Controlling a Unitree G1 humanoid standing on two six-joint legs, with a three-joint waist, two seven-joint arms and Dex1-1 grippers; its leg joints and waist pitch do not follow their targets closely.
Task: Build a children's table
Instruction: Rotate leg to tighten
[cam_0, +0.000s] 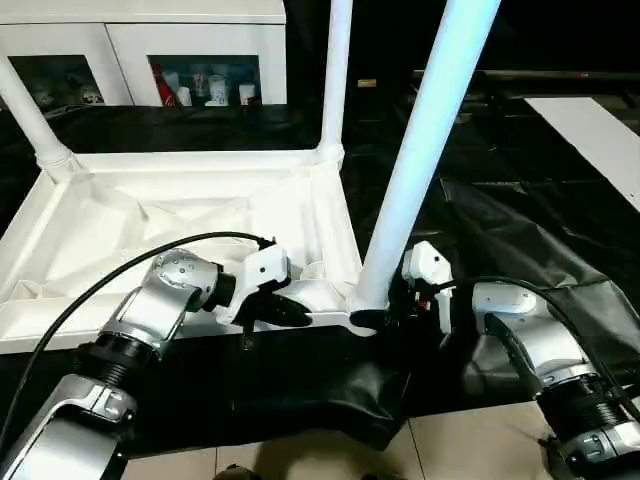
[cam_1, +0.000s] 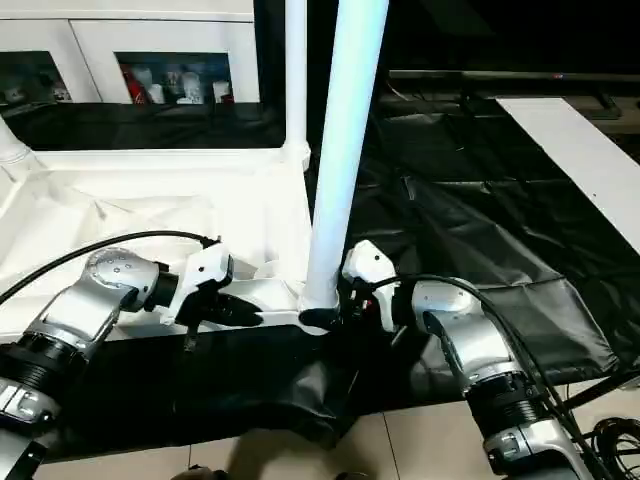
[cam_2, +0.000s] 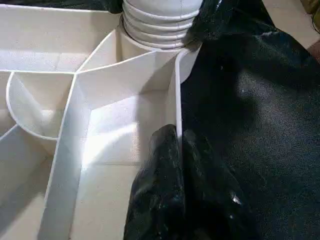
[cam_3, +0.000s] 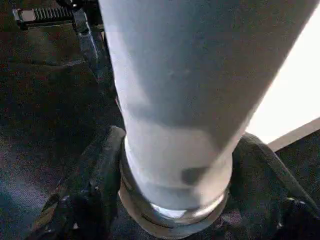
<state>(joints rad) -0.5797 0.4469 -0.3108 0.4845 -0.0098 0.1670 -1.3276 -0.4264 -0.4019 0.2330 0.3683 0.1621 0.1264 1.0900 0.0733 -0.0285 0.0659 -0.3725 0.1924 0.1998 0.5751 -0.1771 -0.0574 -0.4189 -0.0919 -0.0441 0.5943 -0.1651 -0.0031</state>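
The white tabletop (cam_0: 180, 220) lies upside down, ribbed underside up, on the black sheet. Two white legs stand in its far corner sockets, one at the left (cam_0: 30, 112) and one at the right (cam_0: 336, 70). A third leg (cam_0: 430, 130) stands slightly tilted in the near right socket (cam_0: 362, 318). My right gripper (cam_0: 388, 310) is shut on this leg's base, with a finger (cam_3: 95, 175) on either side of it. My left gripper (cam_0: 290, 310) is shut on the tabletop's near rim (cam_2: 176, 95), its fingers (cam_2: 155, 195) straddling the wall close to the leg's ribbed foot (cam_2: 160, 20).
The big work table's black sheet (cam_0: 520, 230) spreads to the right and hangs over the front edge above the tiled floor (cam_0: 480, 450). A white cabinet with glass doors (cam_0: 190, 50) stands behind. A flat white board (cam_0: 600, 140) lies at the far right.
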